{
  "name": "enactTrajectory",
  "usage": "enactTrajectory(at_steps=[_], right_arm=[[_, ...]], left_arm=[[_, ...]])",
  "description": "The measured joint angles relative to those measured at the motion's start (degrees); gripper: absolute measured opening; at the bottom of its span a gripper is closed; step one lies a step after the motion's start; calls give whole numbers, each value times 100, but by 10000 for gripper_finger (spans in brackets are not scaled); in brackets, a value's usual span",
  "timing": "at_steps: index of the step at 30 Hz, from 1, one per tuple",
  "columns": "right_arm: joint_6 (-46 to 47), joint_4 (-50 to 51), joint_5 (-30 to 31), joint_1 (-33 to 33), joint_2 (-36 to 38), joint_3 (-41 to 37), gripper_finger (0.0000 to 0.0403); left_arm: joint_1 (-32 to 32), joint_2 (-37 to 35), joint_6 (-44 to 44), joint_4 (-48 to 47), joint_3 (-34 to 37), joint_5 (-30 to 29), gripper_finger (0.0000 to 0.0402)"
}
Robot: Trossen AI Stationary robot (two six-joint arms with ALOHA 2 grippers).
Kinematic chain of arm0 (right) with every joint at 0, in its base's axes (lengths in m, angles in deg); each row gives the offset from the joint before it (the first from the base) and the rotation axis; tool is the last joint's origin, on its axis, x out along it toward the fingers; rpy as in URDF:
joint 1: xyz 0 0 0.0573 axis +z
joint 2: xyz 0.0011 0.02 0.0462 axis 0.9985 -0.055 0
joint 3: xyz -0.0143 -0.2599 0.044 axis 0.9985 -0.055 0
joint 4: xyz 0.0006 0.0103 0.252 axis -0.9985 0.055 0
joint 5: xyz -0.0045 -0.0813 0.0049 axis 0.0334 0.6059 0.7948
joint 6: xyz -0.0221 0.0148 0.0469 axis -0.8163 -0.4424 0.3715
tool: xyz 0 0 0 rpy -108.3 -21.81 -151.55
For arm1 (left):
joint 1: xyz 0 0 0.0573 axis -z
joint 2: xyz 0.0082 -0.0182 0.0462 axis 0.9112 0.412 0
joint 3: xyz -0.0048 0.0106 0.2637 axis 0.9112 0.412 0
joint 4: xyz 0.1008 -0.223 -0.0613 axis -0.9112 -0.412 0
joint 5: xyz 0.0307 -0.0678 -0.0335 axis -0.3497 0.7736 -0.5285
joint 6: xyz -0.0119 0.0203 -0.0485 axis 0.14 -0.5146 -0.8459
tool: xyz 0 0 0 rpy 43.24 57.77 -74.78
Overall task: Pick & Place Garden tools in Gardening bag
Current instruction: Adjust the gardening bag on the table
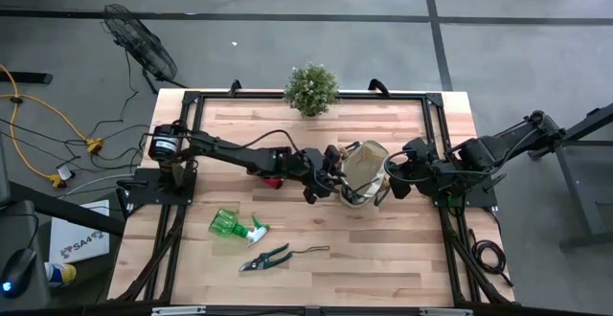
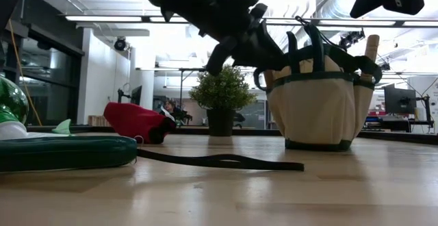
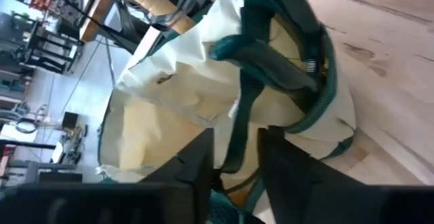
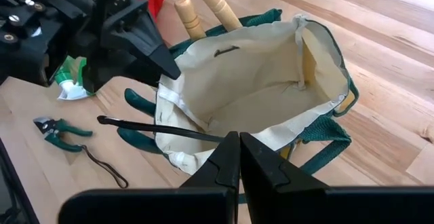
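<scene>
Nearest to the front edge of the table lie the pruners (image 1: 265, 258) and the green spray bottle (image 1: 233, 224); both wait to be packed. Farther in, my left gripper (image 1: 324, 184) is at the rim of the gardening bag (image 1: 362, 170), its fingers closing around a green loop handle (image 3: 239, 125). My right gripper (image 4: 239, 157) is fully closed at the bag's other side, holding nothing I can see. Two wooden handles (image 4: 203, 8) already stand in the bag. The red glove (image 2: 135, 122) lies behind, outside the bag.
</scene>
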Motion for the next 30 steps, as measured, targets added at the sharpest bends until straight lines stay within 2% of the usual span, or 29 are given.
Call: enactTrajectory(at_steps=[7,15,23,30], right_arm=[[0,1,0,-2,0,0,2],[0,1,-17,-2,0,0,2],[-11,3,-12,-1,0,0,2],[-9,4,3,0,-2,0,2]], left_arm=[[0,-1,-62,-5,0,-21,9],[0,-4,-155,-111,0,68,3],[0,-286,14,-1031,0,775,1],[2,-651,11,-1686,13,1033,1]])
